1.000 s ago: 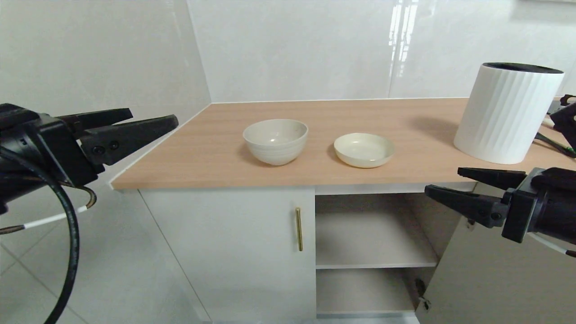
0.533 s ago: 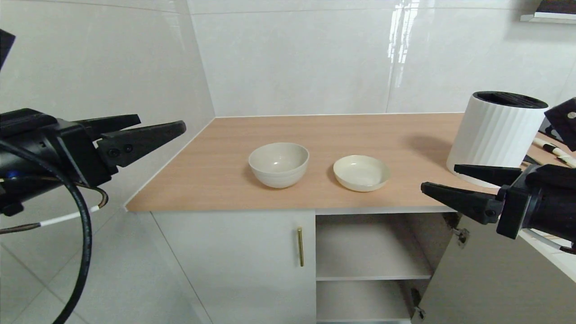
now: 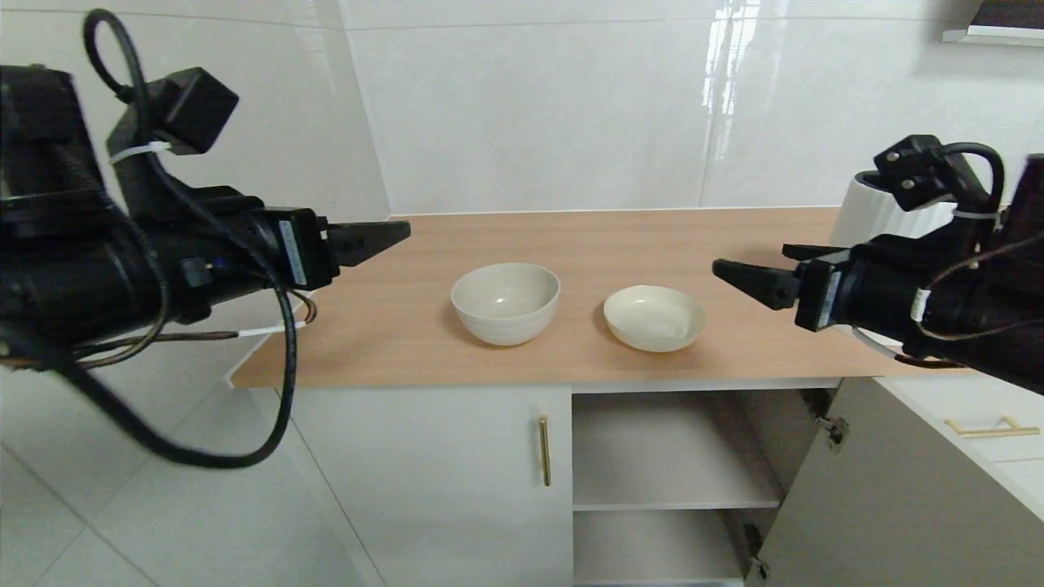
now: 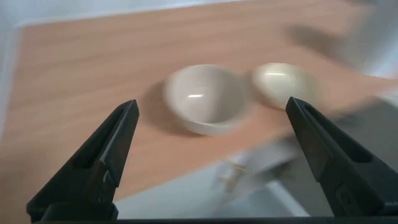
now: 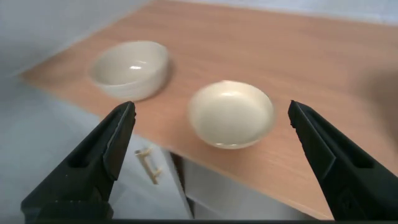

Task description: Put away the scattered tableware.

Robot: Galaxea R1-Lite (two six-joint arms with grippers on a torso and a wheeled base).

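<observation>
Both arms had moved inward, so the left claw [image 3: 383, 236] and right claw [image 3: 754, 261], each spread wide and empty, flanked the bowl [image 3: 506, 302] and dish [image 3: 655, 316] sitting side by side on the surface [image 3: 620, 236], seemingly ready to grasp.

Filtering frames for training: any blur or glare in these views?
Head view: glare streak on the wall tiles, soft shadows beside the deep bowl and shallow dish. Left wrist view: smeared, worst toward the cabinet. Right wrist view: softly blurred, a glint inside the deep bowl.
</observation>
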